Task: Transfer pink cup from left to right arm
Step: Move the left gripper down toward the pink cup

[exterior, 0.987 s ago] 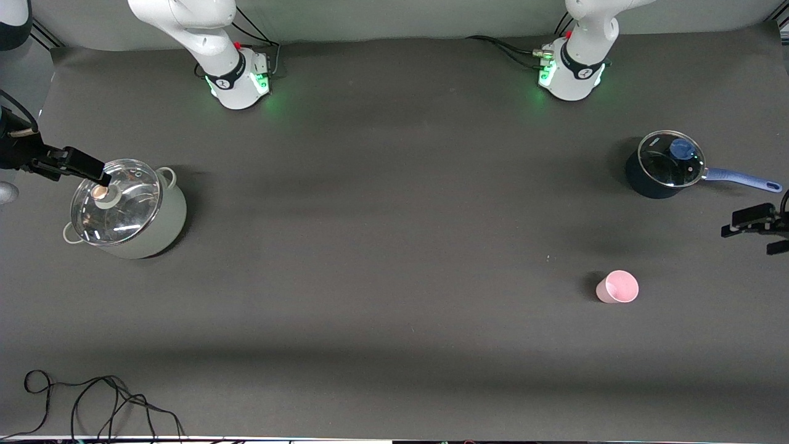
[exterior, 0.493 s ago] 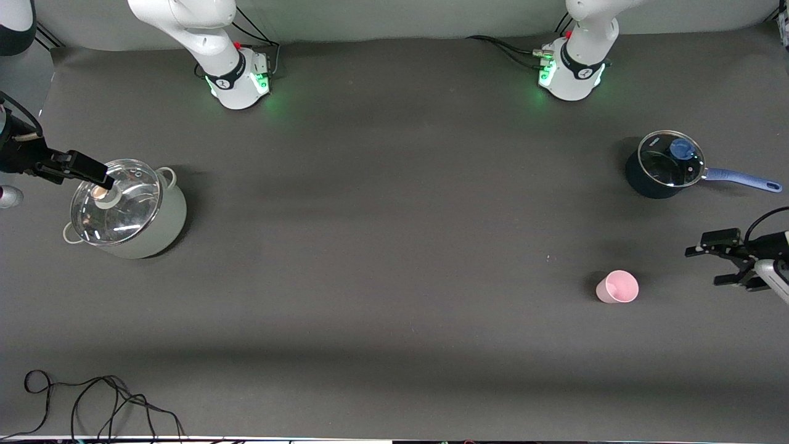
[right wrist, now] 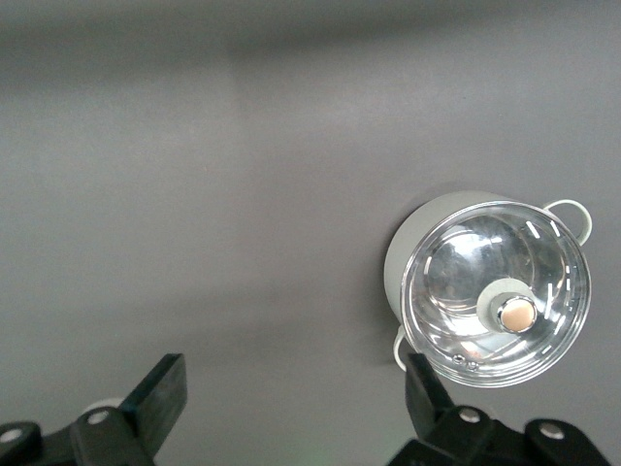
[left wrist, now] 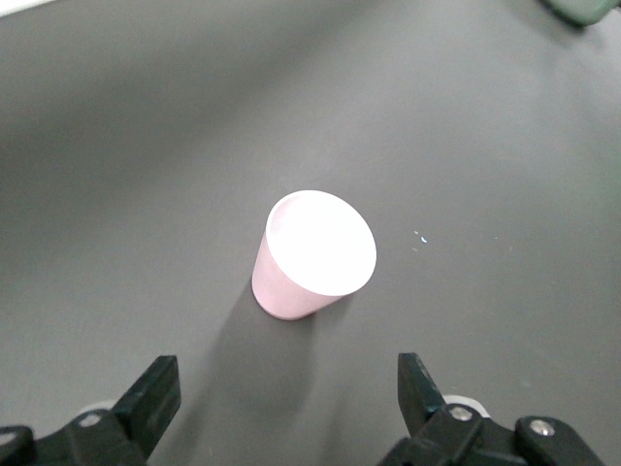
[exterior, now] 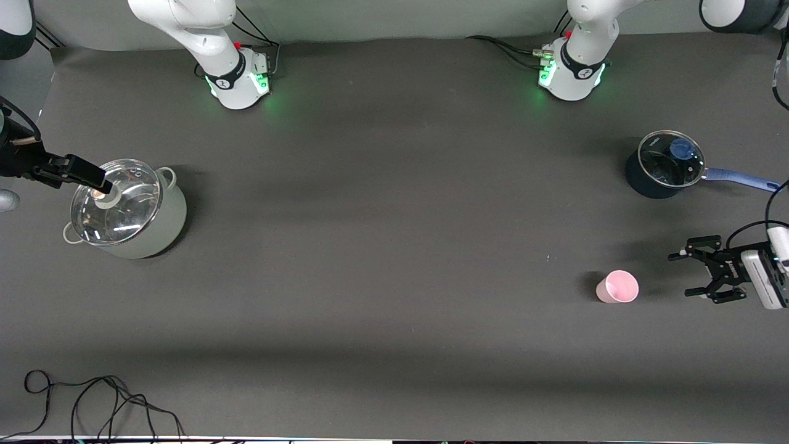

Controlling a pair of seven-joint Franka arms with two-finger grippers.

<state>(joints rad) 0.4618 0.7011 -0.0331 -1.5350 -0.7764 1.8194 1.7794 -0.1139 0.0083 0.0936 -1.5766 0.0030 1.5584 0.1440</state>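
The pink cup (exterior: 617, 287) stands upright on the dark table, mouth up, toward the left arm's end. My left gripper (exterior: 683, 275), a black skeletal claw, is open and empty beside the cup, a short gap away, on the side of the table's end. In the left wrist view the cup (left wrist: 312, 257) stands ahead of the open left gripper (left wrist: 289, 383), not between its fingers. My right gripper (exterior: 102, 180) is open and empty, up over the edge of the grey pot's lid; it also shows in the right wrist view (right wrist: 294, 388).
A grey pot with a glass lid (exterior: 132, 213) stands at the right arm's end and shows in the right wrist view (right wrist: 485, 291). A dark blue saucepan with a glass lid (exterior: 662, 166) stands farther from the camera than the cup. A black cable (exterior: 92, 401) lies at the table's near corner.
My left gripper has come in from the table's end toward the pink cup and turned its open fingers at it. The right gripper has hardly moved. The cup has stayed put.
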